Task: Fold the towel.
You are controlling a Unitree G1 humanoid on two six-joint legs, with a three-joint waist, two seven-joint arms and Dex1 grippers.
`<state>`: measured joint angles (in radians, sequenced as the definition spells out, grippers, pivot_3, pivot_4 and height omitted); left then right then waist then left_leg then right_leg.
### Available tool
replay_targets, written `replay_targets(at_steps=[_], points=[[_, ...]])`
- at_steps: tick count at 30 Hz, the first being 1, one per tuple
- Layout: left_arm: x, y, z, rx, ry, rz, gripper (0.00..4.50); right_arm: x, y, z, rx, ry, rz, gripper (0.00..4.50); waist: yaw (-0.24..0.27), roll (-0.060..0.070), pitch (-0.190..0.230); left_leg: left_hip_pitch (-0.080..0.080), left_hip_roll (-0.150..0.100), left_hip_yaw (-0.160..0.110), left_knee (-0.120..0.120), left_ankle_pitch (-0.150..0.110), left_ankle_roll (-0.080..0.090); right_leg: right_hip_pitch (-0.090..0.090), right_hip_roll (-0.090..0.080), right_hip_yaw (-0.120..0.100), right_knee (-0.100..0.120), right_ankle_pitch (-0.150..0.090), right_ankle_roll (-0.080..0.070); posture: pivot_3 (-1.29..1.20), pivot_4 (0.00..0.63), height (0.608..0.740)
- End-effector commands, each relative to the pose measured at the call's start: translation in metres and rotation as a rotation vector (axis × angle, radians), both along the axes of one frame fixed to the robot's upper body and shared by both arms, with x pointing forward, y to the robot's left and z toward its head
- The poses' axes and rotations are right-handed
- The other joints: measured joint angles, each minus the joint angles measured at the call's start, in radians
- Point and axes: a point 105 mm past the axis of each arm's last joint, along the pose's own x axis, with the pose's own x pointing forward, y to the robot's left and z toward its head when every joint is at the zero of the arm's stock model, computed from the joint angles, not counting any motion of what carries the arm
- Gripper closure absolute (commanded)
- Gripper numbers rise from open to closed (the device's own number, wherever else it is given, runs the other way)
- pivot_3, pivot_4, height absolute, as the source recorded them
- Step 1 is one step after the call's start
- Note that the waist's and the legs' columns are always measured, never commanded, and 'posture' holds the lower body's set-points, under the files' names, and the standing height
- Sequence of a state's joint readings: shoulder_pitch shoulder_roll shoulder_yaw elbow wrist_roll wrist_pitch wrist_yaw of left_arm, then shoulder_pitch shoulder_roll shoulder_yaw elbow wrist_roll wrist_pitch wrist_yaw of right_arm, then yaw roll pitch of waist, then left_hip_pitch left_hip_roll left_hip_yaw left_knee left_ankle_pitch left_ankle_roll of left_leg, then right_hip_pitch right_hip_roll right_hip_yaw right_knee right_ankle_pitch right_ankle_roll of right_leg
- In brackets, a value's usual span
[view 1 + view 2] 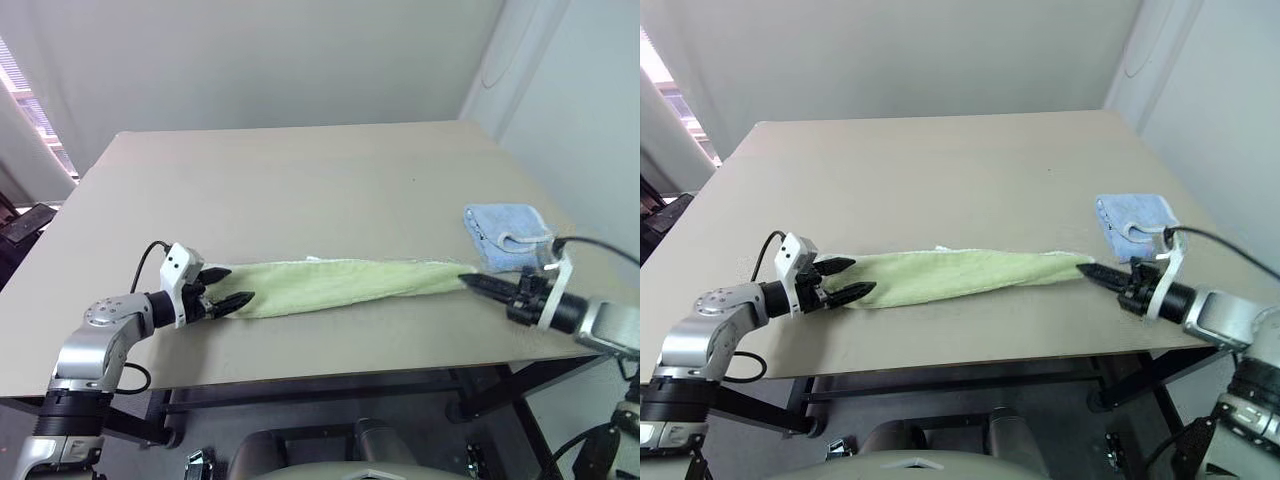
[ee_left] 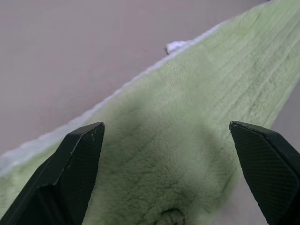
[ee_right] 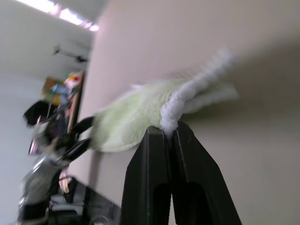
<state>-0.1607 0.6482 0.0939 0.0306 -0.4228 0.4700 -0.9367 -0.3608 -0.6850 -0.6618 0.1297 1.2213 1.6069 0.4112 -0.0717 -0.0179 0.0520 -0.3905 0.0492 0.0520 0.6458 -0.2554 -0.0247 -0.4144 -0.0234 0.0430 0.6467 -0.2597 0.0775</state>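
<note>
Gripping only the towel's (image 1: 340,285) 3 o'clock tip, the right gripper (image 1: 478,284) risked slippage; the left gripper (image 1: 228,288), at 9 o'clock, stood open.

We see the towel (image 1: 340,285) stretched along the near edge of the desk (image 1: 300,180), with the left pincer (image 1: 225,292) at its left end and the right pincer (image 1: 478,284) at its right end. A smaller cloth (image 1: 505,233) lies on the desk just behind the right pincer, near the right edge.
</note>
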Motion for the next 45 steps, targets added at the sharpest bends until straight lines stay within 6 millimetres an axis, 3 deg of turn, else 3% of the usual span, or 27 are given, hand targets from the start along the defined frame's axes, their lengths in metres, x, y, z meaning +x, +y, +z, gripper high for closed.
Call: replay_targets(at_steps=[1, 4, 13, 19, 23, 27, 34, 40, 43, 45], points=[[0.005, 0.003, 0.013, 0.013, -0.055, 0.002, 0.0, 0.002, 0.036, 0.031, -0.022, -0.134, 0.185, 4.46, 0.0, 0.0, 0.0, 0.0, 0.0, 0.0, 0.0, 0.0, 0.0, 0.0, 0.001, 0.0, 0.0, 0.0, 0.0, 0.0, 0.0, 0.729], [0.005, 0.001, 0.013, 0.012, -0.057, 0.004, 0.0, 0.003, 0.079, 0.041, -0.067, -0.204, 0.365, 4.46, 0.0, 0.0, 0.0, 0.0, 0.001, 0.0, 0.0, 0.0, 0.0, -0.001, 0.001, 0.0, 0.0, 0.0, 0.0, 0.0, 0.0, 0.729], [0.003, -0.001, 0.01, 0.003, -0.058, 0.018, 0.0, 0.008, 0.138, 0.046, -0.106, -0.265, 0.609, 4.46, 0.011, 0.0, 0.0, -0.016, -0.001, 0.0, 0.002, 0.0, 0.0, -0.014, -0.002, 0.0, 0.0, 0.005, 0.001, 0.0, 0.0, 0.729], [0.003, -0.002, 0.012, 0.008, -0.069, 0.024, 0.0, 0.022, 0.178, 0.026, -0.188, -0.297, 0.7, 4.46, 0.008, 0.0, 0.0, -0.016, -0.001, 0.0, 0.003, 0.0, 0.0, -0.014, 0.0, -0.002, 0.002, 0.005, 0.001, 0.0, 0.0, 0.729], [0.002, 0.001, 0.012, 0.015, -0.073, 0.036, 0.0, 0.025, 0.2, 0.001, -0.269, -0.288, 0.767, 4.46, 0.005, 0.0, 0.0, -0.017, -0.001, 0.001, 0.003, 0.0, 0.0, -0.014, -0.001, -0.001, 0.001, 0.005, 0.001, 0.0, 0.0, 0.729], [0.0, 0.003, 0.013, 0.02, -0.077, 0.044, 0.0, 0.036, 0.227, -0.013, -0.302, -0.32, 0.752, 4.46, 0.002, -0.001, -0.001, -0.016, -0.001, 0.0, 0.003, 0.0, 0.0, -0.014, -0.001, -0.002, 0.003, 0.005, 0.001, 0.0, 0.0, 0.729], [-0.001, 0.011, 0.015, 0.043, -0.085, 0.07, 0.0, 0.031, 0.248, -0.032, -0.36, -0.351, 0.807, 4.46, 0.004, -0.001, -0.001, -0.016, -0.001, 0.0, 0.004, 0.0, 0.0, -0.014, -0.001, -0.002, 0.004, 0.006, 0.001, 0.0, 0.0, 0.729], [-0.001, 0.016, 0.015, 0.05, -0.088, 0.086, 0.0, 0.029, 0.257, -0.031, -0.358, -0.42, 0.826, 4.46, 0.003, -0.001, -0.001, -0.016, -0.001, 0.0, 0.005, 0.0, 0.0, -0.014, -0.001, -0.002, 0.005, 0.006, 0.001, 0.0, 0.0, 0.729], [-0.001, 0.017, 0.016, 0.049, -0.089, 0.09, 0.0, 0.027, 0.26, -0.031, -0.356, -0.449, 0.833, 3.83, 0.003, -0.001, -0.001, -0.016, -0.001, 0.0, 0.005, 0.0, 0.0, -0.014, -0.001, -0.002, 0.006, 0.006, 0.001, 0.0, 0.0, 0.729], [-0.002, 0.018, 0.016, 0.048, -0.09, 0.094, 0.0, 0.023, 0.259, -0.031, -0.351, -0.462, 0.846, 3.13, 0.003, -0.002, -0.001, -0.016, -0.001, 0.0, 0.005, 0.0, 0.0, -0.014, -0.001, -0.002, 0.006, 0.006, 0.001, 0.0, 0.0, 0.729]])
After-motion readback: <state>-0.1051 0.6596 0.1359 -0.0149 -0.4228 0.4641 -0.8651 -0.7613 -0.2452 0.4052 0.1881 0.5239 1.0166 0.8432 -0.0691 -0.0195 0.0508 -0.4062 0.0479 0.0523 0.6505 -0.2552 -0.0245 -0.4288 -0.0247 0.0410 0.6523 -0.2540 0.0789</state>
